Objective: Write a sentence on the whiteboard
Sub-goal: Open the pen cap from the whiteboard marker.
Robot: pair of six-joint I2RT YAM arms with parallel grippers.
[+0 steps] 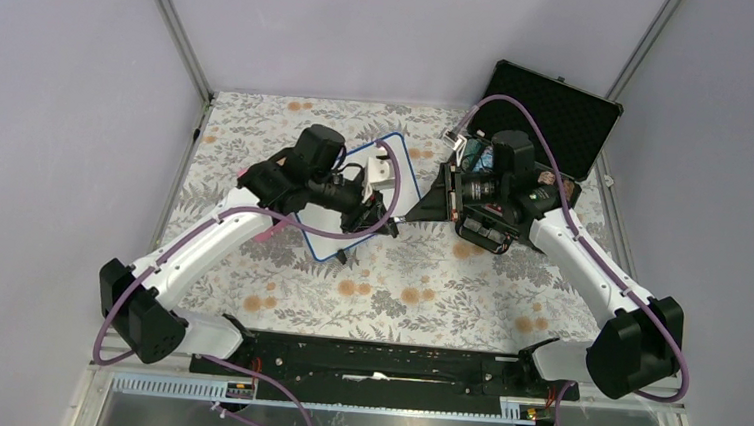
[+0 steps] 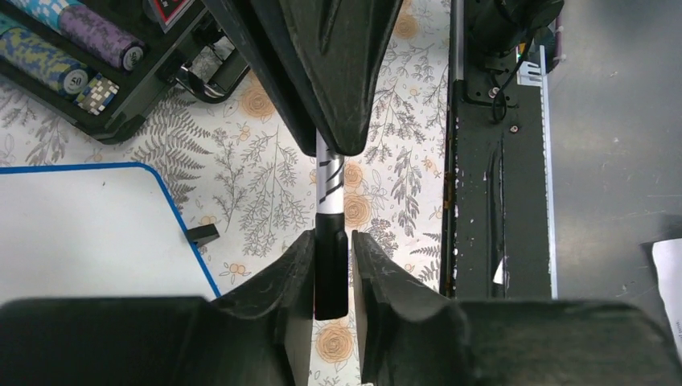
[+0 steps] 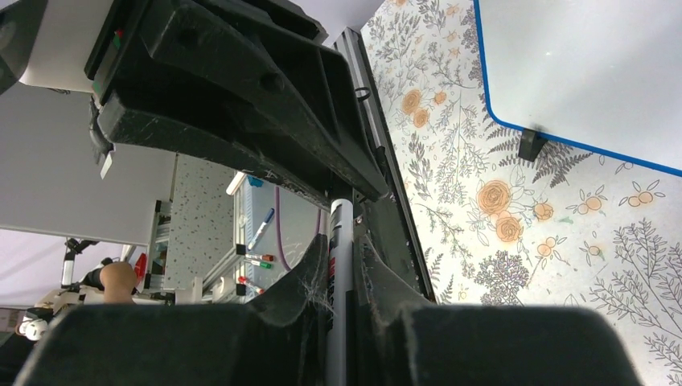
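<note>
I judge this is the uncapping step: my right gripper [image 3: 342,249] clamps the marker [image 2: 330,201] body; my left gripper [image 2: 332,241] flanks its black cap, pinching or not I cannot tell; the whiteboard [image 2: 80,233], unwritten where visible, lies just beside them; next needs a firm grip and a straight pull apart.

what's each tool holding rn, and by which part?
Right tool grips the marker by its silver barrel. Left tool straddles the marker's black end; can't tell whether it is actually clamped.

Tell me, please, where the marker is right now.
Top view: the marker is centre-table, spanning between the left hand and right hand, just right of the whiteboard.
</note>
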